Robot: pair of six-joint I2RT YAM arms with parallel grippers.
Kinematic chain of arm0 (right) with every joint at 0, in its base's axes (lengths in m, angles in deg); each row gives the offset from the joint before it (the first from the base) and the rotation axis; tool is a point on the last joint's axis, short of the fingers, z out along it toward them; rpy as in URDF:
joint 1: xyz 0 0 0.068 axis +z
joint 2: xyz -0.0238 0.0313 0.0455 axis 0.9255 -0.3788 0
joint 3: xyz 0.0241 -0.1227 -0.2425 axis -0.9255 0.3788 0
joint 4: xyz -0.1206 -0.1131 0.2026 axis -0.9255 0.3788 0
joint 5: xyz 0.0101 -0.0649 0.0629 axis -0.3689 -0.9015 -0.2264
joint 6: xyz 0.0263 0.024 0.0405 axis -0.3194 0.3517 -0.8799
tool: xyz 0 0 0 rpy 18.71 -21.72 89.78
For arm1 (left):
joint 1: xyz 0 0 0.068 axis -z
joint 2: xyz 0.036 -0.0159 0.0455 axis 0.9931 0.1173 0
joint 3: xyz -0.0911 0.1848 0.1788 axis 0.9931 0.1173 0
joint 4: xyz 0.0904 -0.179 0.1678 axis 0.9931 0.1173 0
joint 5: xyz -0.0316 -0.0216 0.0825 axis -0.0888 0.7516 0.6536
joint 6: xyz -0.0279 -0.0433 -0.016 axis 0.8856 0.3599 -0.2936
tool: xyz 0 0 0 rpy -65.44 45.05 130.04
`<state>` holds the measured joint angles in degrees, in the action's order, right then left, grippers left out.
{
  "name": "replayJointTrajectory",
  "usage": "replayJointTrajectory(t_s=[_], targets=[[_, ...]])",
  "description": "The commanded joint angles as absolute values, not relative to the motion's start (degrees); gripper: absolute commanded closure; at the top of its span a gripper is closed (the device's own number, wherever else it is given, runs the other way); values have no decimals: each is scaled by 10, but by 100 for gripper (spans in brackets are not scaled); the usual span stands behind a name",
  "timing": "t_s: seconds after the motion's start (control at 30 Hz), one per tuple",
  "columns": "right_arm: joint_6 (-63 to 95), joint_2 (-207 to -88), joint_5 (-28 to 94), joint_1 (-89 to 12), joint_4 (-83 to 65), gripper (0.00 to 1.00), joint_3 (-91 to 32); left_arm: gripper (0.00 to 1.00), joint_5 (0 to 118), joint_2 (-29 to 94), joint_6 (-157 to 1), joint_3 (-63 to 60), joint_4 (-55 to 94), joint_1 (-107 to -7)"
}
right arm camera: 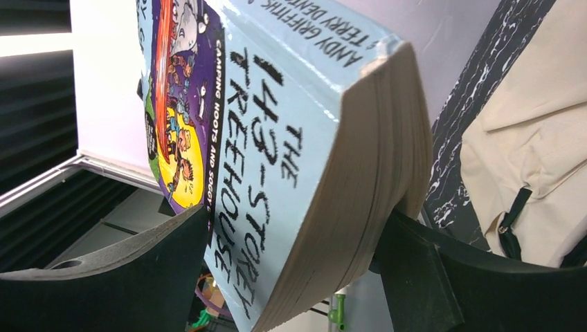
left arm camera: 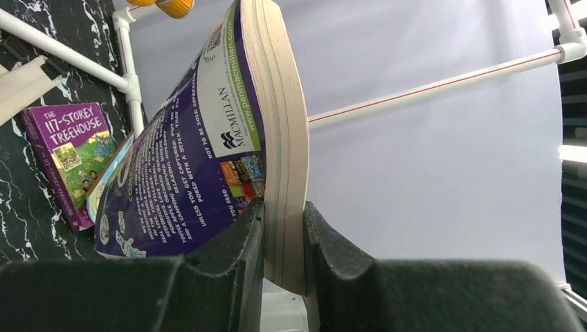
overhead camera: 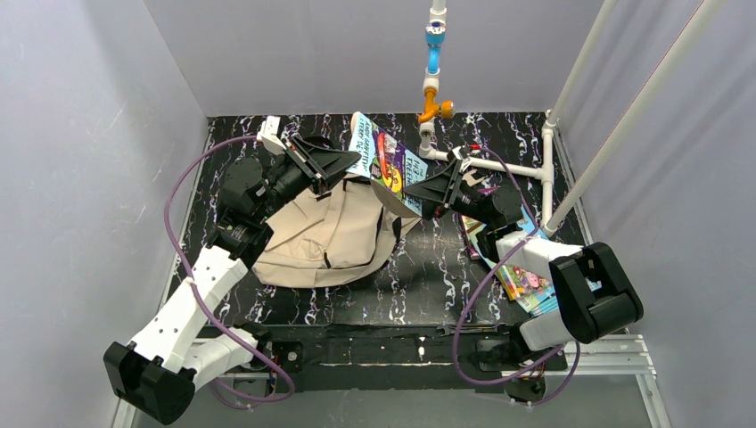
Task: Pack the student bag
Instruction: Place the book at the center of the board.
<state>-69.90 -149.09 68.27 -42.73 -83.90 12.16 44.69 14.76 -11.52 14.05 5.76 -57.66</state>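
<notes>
The left gripper (left arm camera: 284,242) has its two fingers drawn in tight on the book (left arm camera: 208,138), pinching it across its thickness near one corner. The right gripper (right arm camera: 291,263) stands far wider, with one finger against the pale blue front cover and the other against the page edge, so it straddles the same book askew, not yet clamping it. Held by the left gripper alone, the book hangs tilted in the air over the far middle of the tabletop (overhead camera: 428,276). It is just above the far end of the student bag (overhead camera: 325,234), which lies slumped in the middle of the table, nearer the left edge than the right. Whether the bag's mouth gapes under the book cannot be told from these views. More books (overhead camera: 521,276) lie by the right edge. The step in hand looks like feeding this book into the bag. Once the right closes too, two grips on one stiff book will fight each other, so one should let go before any lowering. The left pinch looks the surer hold and the right's slanted one the likelier to slip. The freed gripper could lift the soft fabric open, since it will likely fold shut. The book should lead in with a narrow end, moving slowly.
</notes>
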Motion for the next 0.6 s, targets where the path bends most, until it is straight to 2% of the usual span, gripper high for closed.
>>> replayJointTrajectory(t_s=[0.0,0.17,0.27,0.37,0.47,0.5,0.53,0.57], targets=[[-695,-1467,681,-423,-853,12,118,100,428,128,-132,136,21,-572],[-577,-1400,682,-444,-656,28,127,100,464,97,-210,159,102,-572],[-554,-1376,686,-446,-622,39,120,100,475,93,-227,172,128,-572],[-535,-1370,699,-450,-588,56,111,100,474,101,-233,190,128,-573],[-477,-1363,698,-454,-504,63,109,100,498,97,-262,214,140,-572],[-452,-1364,697,-456,-478,64,108,100,506,97,-272,227,144,-572],[-421,-1364,695,-456,-451,61,107,100,514,98,-288,238,147,-572],[-384,-1366,689,-456,-415,45,105,100,524,100,-311,251,150,-572]])
